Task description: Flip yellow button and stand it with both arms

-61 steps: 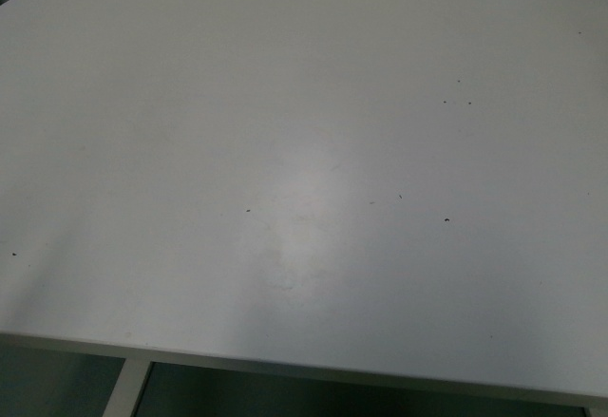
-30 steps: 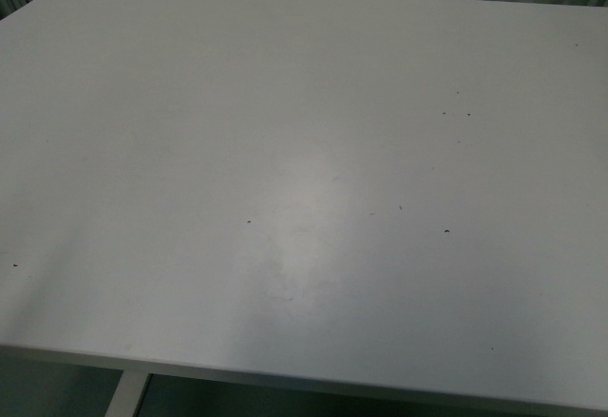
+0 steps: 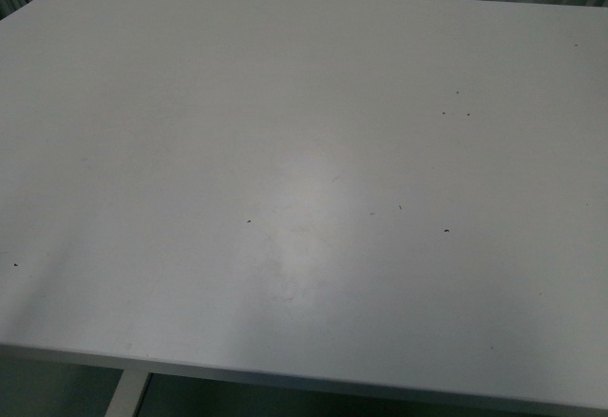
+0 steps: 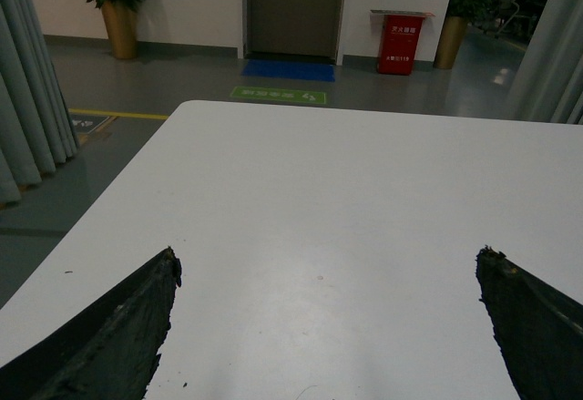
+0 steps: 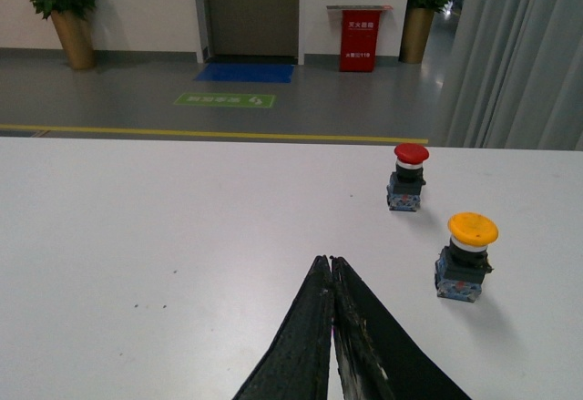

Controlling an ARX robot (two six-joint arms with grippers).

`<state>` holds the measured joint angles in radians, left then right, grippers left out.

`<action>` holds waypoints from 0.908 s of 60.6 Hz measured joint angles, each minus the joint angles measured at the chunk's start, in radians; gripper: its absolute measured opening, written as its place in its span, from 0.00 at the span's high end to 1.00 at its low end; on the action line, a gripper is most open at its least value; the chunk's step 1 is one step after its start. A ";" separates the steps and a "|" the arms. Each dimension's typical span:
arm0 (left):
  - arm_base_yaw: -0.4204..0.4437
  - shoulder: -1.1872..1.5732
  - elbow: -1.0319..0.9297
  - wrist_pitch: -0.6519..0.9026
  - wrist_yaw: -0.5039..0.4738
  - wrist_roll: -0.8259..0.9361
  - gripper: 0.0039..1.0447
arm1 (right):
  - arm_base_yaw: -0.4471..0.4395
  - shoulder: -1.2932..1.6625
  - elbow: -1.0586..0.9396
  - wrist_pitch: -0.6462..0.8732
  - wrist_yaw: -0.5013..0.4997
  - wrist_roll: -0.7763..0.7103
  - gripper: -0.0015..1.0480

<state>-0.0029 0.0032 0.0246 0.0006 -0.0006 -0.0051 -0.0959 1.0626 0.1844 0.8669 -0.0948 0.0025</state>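
Observation:
The yellow button (image 5: 469, 254) shows only in the right wrist view. It stands upright on the white table (image 5: 137, 236), yellow cap up, on its black and bluish body. My right gripper (image 5: 329, 261) is shut and empty, its fingertips a short way from the button and not touching it. My left gripper (image 4: 328, 259) is open wide and empty over bare table (image 4: 319, 190), with nothing between its fingers (image 4: 137, 318). The front view shows only the bare table top (image 3: 304, 151); neither the button nor a gripper shows there.
A red button (image 5: 407, 177) stands upright on the table beyond the yellow one. Past the table's far edge are floor, a door, curtains (image 5: 519, 54), potted plants and a red bin (image 5: 359, 40).
The front view has shifted slightly over the first half second, the table sliding down in frame, then held still. Nothing on the table moved.

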 joint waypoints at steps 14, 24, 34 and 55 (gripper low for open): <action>0.000 0.000 0.000 0.000 0.000 0.000 0.06 | 0.078 -0.152 -0.080 -0.076 0.090 0.000 0.97; 0.000 0.000 0.000 0.000 0.000 0.000 0.06 | 0.092 -0.237 -0.129 -0.100 0.094 0.000 0.97; 0.000 0.000 0.000 0.000 0.000 0.000 0.06 | 0.092 -0.364 -0.174 -0.193 0.094 0.000 0.97; 0.000 0.000 0.000 0.000 0.000 0.000 0.06 | 0.093 -0.599 -0.180 -0.407 0.094 0.000 0.97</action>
<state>-0.0029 0.0032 0.0246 0.0006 -0.0006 -0.0055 -0.0029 0.4637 0.0048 0.4602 -0.0006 0.0021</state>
